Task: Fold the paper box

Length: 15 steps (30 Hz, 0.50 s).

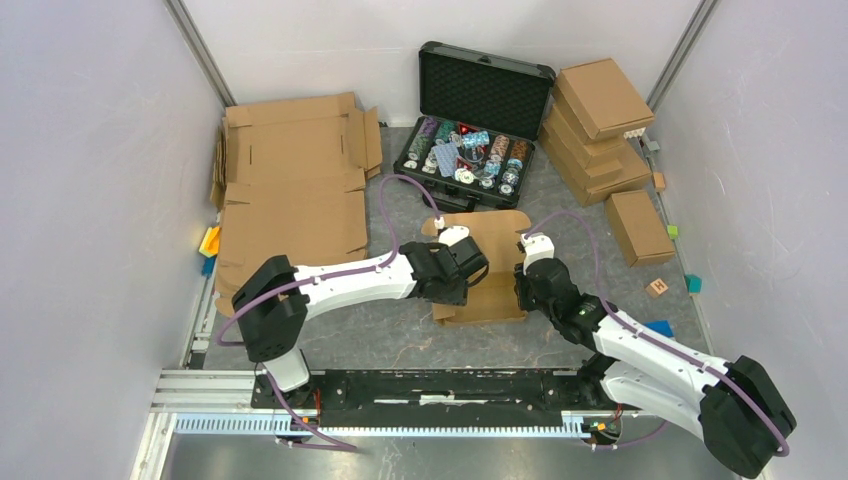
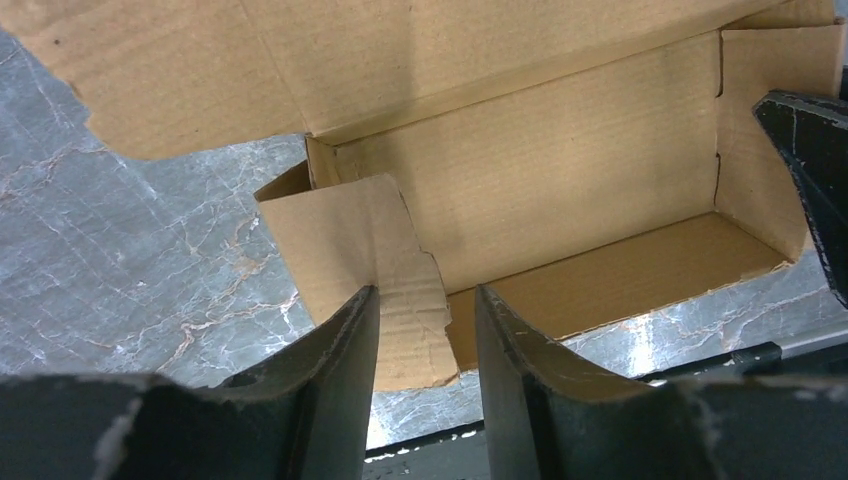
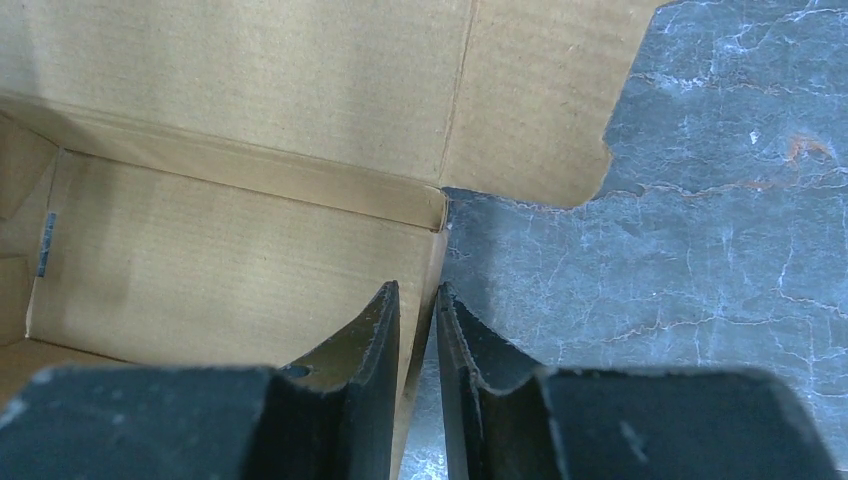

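Note:
The paper box point(image 1: 492, 240) lies partly folded in the middle of the table, open side up. My left gripper point(image 1: 478, 268) is at its left end. In the left wrist view its jaws stand apart point(image 2: 427, 300) around a torn side flap point(image 2: 350, 230), which rests against the left finger. The box's floor and back wall point(image 2: 560, 170) show beyond. My right gripper point(image 1: 522, 275) is at the box's right end. In the right wrist view it is shut point(image 3: 417, 290) on the upright right side wall of the box point(image 3: 200, 240).
An open black case point(image 1: 470, 150) of chips stands behind the box. Folded boxes point(image 1: 600, 130) are stacked at the back right, with one more point(image 1: 638, 225) beside them. Large flat cardboard sheets point(image 1: 290, 190) lie at the left. Small blocks point(image 1: 657, 287) sit at the right.

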Motion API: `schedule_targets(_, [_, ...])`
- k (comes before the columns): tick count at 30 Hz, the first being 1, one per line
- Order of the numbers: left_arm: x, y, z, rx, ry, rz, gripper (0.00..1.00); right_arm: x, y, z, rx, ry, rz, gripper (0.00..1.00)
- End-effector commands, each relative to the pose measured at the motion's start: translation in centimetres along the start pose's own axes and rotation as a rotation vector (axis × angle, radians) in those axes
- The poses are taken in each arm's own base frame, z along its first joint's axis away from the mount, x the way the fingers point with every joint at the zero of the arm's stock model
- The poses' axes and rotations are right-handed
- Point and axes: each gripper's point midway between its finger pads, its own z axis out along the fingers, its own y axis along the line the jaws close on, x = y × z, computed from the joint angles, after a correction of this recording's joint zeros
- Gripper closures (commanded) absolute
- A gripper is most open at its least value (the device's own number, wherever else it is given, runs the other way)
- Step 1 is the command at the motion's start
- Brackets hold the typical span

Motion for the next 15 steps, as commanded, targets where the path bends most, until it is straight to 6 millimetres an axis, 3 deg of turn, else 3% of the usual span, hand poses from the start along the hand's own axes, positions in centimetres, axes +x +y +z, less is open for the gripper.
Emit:
schedule_targets(1, [0.5, -0.6, 0.9, 0.021, 0.015, 0.025, 0.53, -0.8, 0.2, -0.2, -0.005, -0.034, 0.02, 0.75])
schedule_targets(12, [1.5, -1.6, 2.3, 0.047, 0.064, 0.033, 0.53, -0.8, 0.3, -0.2, -0.009, -0.032, 0.02, 0.75])
schedule_targets(15, [1.9, -0.4, 2.9, -0.02, 0.08, 0.036, 0.53, -0.8, 0.3, -0.3, -0.01, -0.035, 0.022, 0.75])
